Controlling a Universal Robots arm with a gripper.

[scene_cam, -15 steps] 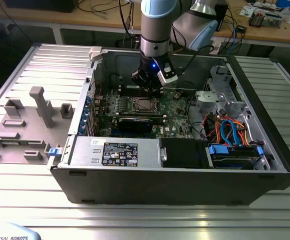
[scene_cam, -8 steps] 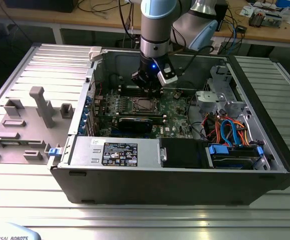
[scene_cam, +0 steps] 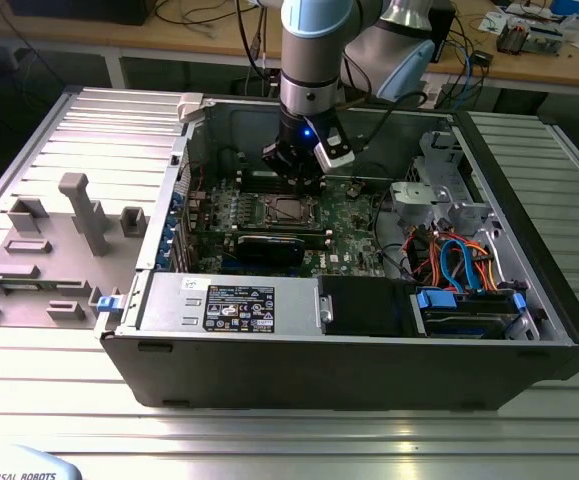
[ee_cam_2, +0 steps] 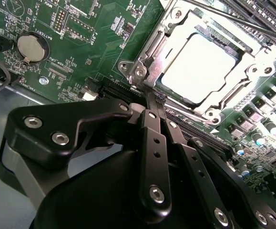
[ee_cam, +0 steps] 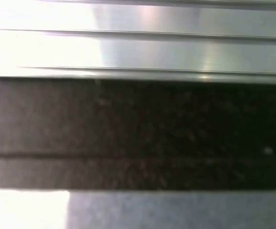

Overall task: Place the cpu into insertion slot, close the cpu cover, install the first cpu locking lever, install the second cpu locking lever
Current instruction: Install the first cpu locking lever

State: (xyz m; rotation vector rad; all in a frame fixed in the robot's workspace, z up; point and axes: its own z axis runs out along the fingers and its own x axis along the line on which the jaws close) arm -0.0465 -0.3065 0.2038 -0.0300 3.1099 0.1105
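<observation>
The cpu [ee_cam_2: 200,67] is seated in the insertion slot [ee_cam_2: 142,71], with the cpu cover [ee_cam_2: 245,78] lowered over it. The tool [ee_cam_2: 153,98], fingers closed together on nothing, is set at the socket corner; lever installation is judged in hand, calling for precise pressure.

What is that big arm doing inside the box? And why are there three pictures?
It is a robot arm reaching into an open computer case. One picture comes from a camera standing outside. Two come from cameras riding on the arm's wrist. In the second wrist view, its black gripper, fingers pressed together and holding nothing, is next to the cpu cover, a shiny frame. The pale square inside is the cpu, seated in the insertion slot on the green board.
</observation>
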